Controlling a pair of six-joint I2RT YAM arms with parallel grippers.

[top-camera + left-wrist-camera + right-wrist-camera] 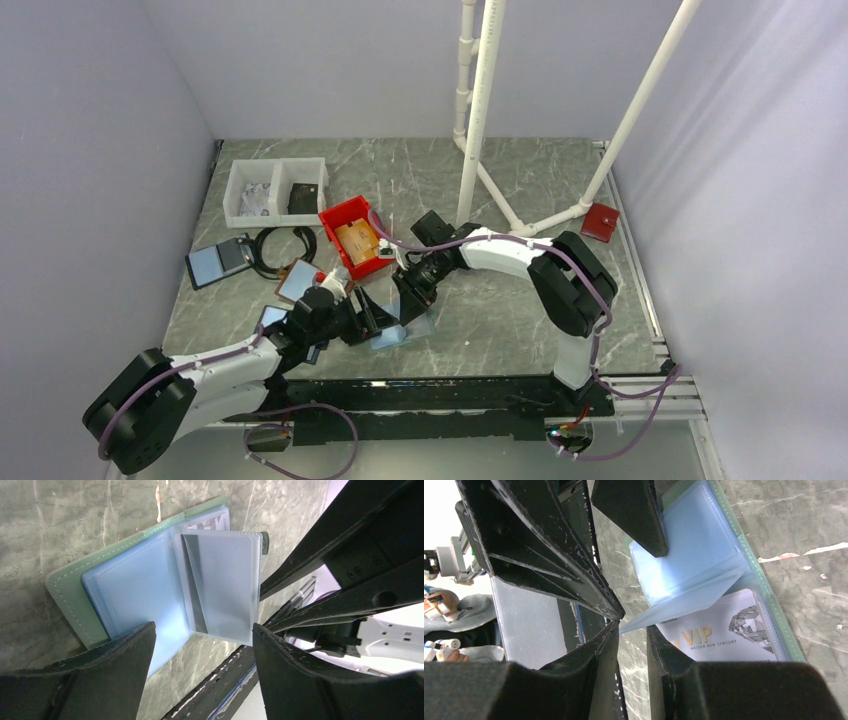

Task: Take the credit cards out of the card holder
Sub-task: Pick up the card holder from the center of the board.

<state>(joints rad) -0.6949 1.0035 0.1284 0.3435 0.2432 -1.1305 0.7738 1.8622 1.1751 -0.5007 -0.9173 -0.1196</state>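
Observation:
The card holder point(70, 587) lies open on the marble, with a teal-green edge and pale blue clear panels; one clear leaf point(225, 585) stands up from its spine. My left gripper point(202, 630) hovers over its near edge, open wide, with nothing between the fingers. A white VIP credit card point(724, 630) sits in a pocket of the card holder point(749, 565). My right gripper point(634, 630) has one finger resting on that card's corner. Its jaws stand a narrow gap apart, open, with marble showing between them. The leaf's corner ends at the fingertips. In the top view both grippers meet over the card holder point(395, 335).
A red bin point(330, 215) holding tan flat pieces stands behind the grippers, and a white two-part tray point(232, 195) is further left. A black cable loop point(282, 250), a navy-edged folder point(215, 262) and a brown-edged folder point(296, 280) lie to the left. White pipe legs point(480, 120) rise at the back.

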